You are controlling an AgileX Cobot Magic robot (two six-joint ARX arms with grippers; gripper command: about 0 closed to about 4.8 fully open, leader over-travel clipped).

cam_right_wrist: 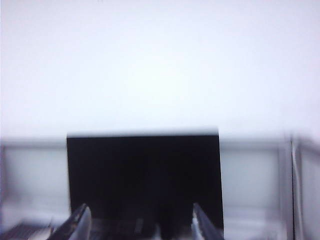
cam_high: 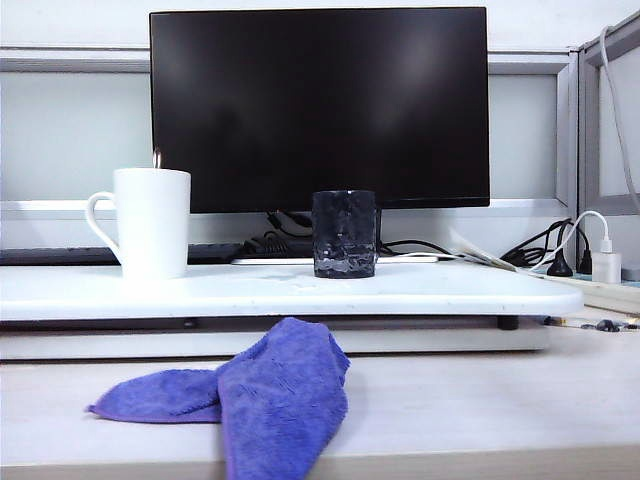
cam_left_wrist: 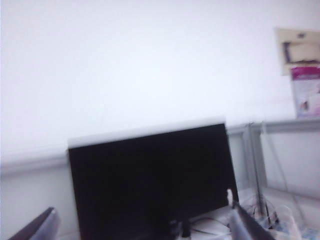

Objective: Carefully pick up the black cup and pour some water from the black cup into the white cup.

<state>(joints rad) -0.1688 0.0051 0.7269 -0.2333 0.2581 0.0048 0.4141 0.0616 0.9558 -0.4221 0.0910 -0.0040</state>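
Both my arms are raised and tipped back, out of the exterior view, so each wrist camera looks over the desk at the black monitor [cam_high: 320,105] and the pale wall above it. My left gripper [cam_left_wrist: 145,227] stands spread wide, its two dark fingertips just poking in at the edge of the left wrist view, well apart and empty. My right gripper [cam_right_wrist: 140,225] is also parted, a grey finger on either side of the monitor's lower edge with nothing between them; that picture is blurred. The black cup [cam_high: 344,234], a short handleless tumbler of dark, bumpy, glossy glass, stands upright on the white raised board [cam_high: 450,290] directly in front of the monitor's stand. The white cup [cam_high: 151,222], a taller smooth ceramic mug with its loop handle turned away from the tumbler, stands upright on the same board below the monitor's left corner, well apart from the black cup. In front of the board a crumpled purple microfibre cloth [cam_high: 270,395] lies on the pale desk and hangs over its near edge. Beside the monitor's right edge are dark cables and a white plug adapter [cam_high: 606,262].
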